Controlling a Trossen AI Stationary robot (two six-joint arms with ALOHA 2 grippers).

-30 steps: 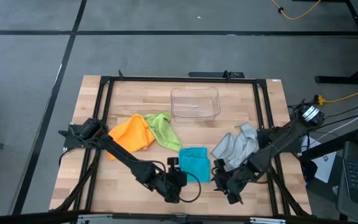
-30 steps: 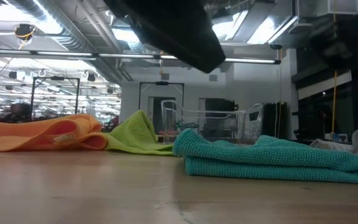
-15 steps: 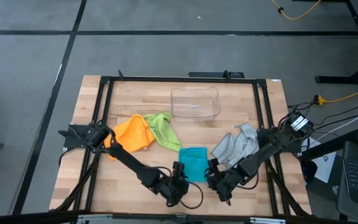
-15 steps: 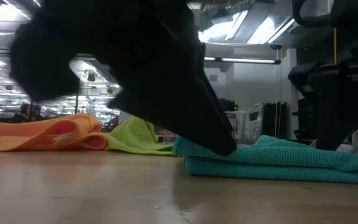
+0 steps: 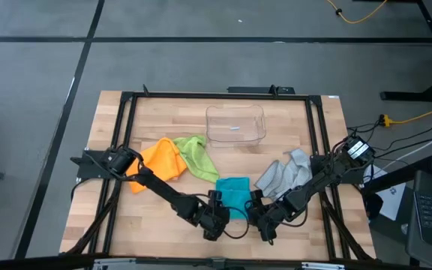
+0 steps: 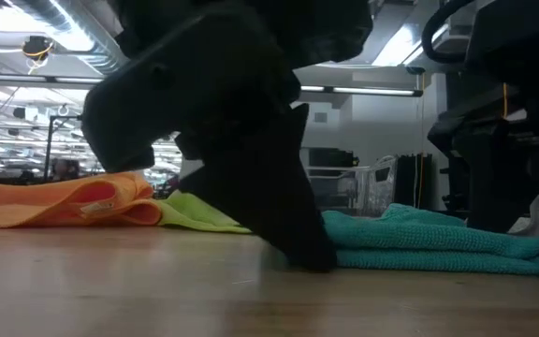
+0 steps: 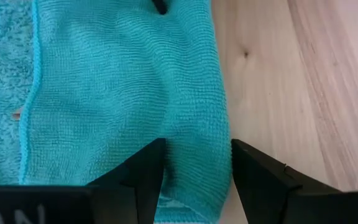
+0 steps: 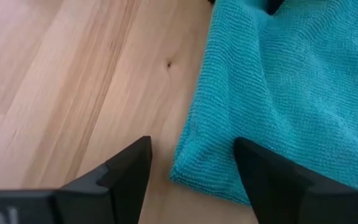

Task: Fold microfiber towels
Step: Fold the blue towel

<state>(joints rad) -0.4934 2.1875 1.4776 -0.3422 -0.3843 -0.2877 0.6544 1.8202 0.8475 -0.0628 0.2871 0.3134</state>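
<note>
A teal towel (image 5: pixel 235 193) lies folded and flat on the wooden table near its front edge. My left gripper (image 7: pixel 197 144) stands open, low over the towel's near left corner (image 7: pixel 213 208). One finger is above the cloth and the other above bare wood. My right gripper (image 8: pixel 192 142) stands open at the near right corner (image 8: pixel 180 173), which lies between its fingers. An orange towel (image 5: pixel 160 161) and a lime green towel (image 5: pixel 198 156) lie bunched together at the left. A pale grey towel (image 5: pixel 285 174) lies crumpled at the right. My left gripper slants down from the table's left; in the low view one finger (image 6: pixel 307 253) reaches table height beside the teal towel's end, and I cannot tell whether it touches cloth. My right gripper slants down from the right, and I cannot tell whether it touches the corner.
A clear plastic bin (image 5: pixel 235 124) stands at the far middle of the table. A black frame (image 5: pixel 126 135) runs along the table's sides and back. Bare wood (image 5: pixel 156 225) lies along the near edge on both sides of the grippers.
Both grippers have come down toward the teal towel's near corners. The left one has gone a little toward the table's right and far side. The right one has gone toward the table's left. The towel has stayed where it was.
</note>
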